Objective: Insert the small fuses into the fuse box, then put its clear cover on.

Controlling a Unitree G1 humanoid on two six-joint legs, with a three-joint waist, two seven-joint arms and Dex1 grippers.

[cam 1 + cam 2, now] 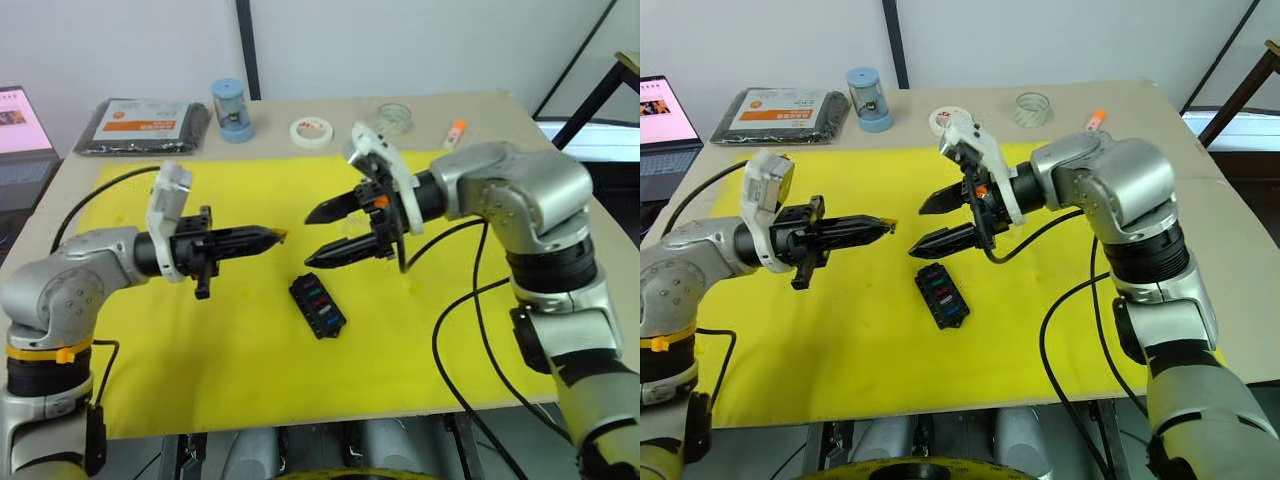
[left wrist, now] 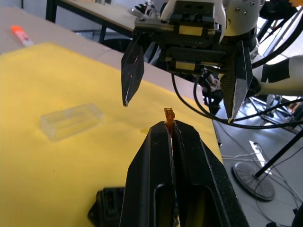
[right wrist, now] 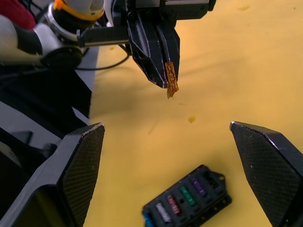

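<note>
My left tool is pinched closed on a small orange fuse, held in the air above the yellow mat on my bench. My right tool faces it, spread wide and empty. The fuse box lies on the mat below them, holding coloured fuses. The clear cover lies apart on the mat.

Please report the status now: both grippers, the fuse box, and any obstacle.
Left gripper shut on orange fuse. Right gripper open, facing it, empty. Fuse box on yellow mat below, five fuses in. Nothing in the way.
</note>
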